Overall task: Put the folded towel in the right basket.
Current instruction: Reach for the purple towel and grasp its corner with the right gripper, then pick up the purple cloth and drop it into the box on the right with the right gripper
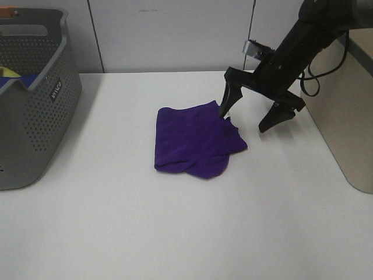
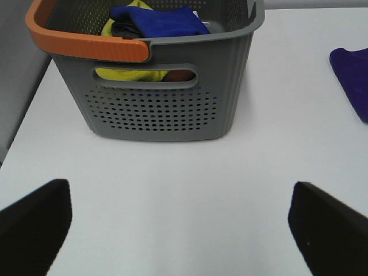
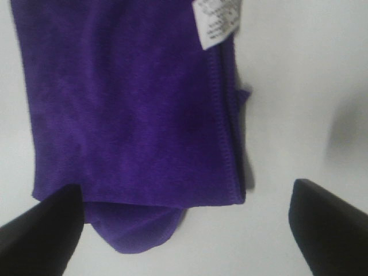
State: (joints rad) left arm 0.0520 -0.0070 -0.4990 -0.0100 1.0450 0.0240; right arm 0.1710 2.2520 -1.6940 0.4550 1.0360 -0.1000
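Surface: a white table (image 1: 175,233), plain and matte. Behind it runs a pale panelled wall (image 1: 169,35) with thin vertical seams.

Far left: a grey perforated basket (image 1: 35,128) sits on the table at its left edge. It has an orange handle (image 2: 86,46) on one rim. Inside are a yellow cloth (image 2: 109,26) and a blue cloth (image 2: 161,20), with the blue lying on top. The yellow also shows through the handle cut-out.

My left claw (image 2: 178,230) hangs above bare table, facing the basket. Its jaws are spread wide and hold nothing. It is outside the high view.

Middle: the towel (image 1: 195,140) lies flat on the table, folded to a rough square, deep purple. A lower layer pokes out at the near edge. A white tag (image 3: 215,20) sits on the edge nearest the right side. The towel is well apart from the basket and in neither container.

Right of middle: my right claw (image 1: 245,119) points down, jaws apart, nothing between them. One fingertip is at the towel's far right corner, but I cannot tell whether it touches. The other is over bare table on the side toward the bin.

Far right: the beige smooth-sided bin (image 1: 344,116) stands at the table's right edge. Its inside is not visible, so contents are unknown.
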